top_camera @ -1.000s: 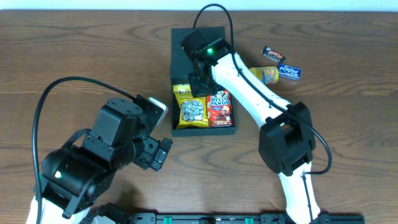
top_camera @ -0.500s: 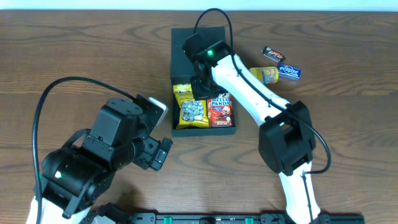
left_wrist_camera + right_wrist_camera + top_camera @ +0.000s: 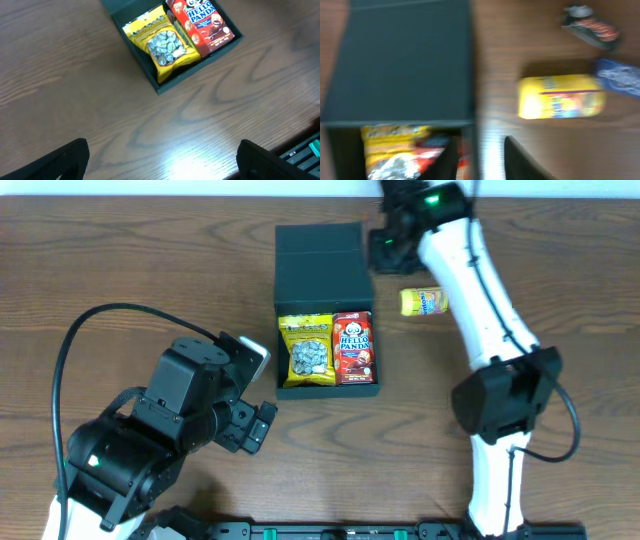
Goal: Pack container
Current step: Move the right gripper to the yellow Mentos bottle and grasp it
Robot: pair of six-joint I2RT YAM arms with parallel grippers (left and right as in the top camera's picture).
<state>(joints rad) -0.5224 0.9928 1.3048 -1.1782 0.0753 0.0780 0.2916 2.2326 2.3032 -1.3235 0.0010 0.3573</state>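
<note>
Container [image 3: 318,275]: black box on the table [image 3: 120,260], far middle of the overhead view. Lid flap is open and sits on the far side of the tray; cannot tell whether it lies flat or tilted. The tray half is nearer the robot and holds two packets side by side, touching. One is a yellow snack bag [image 3: 306,350] on the left, the other a red Hello Panda packet [image 3: 354,348] on the right. Both lie flat, labels up, and fill most of the tray.

Right arm reaches to the far side. Right fingers [image 3: 516,160] are parted a modest way with nothing between them. They hang above the right edge of the container, beside the lid. The right wrist view is blurred.

Loose on the table, right of the container and apart from it, is a yellow packet [image 3: 560,97]. A blue packet [image 3: 620,80] sits just beside its right end. A dark candy bar [image 3: 590,27] lies a little farther off. In the overhead view the arm hides the blue packet and the candy bar.

Left arm sits near the front left of the table, well apart from the container. Left fingers [image 3: 65,160] are spread wide and empty. Its camera looks down on the tray's near corner and bare wood.
</note>
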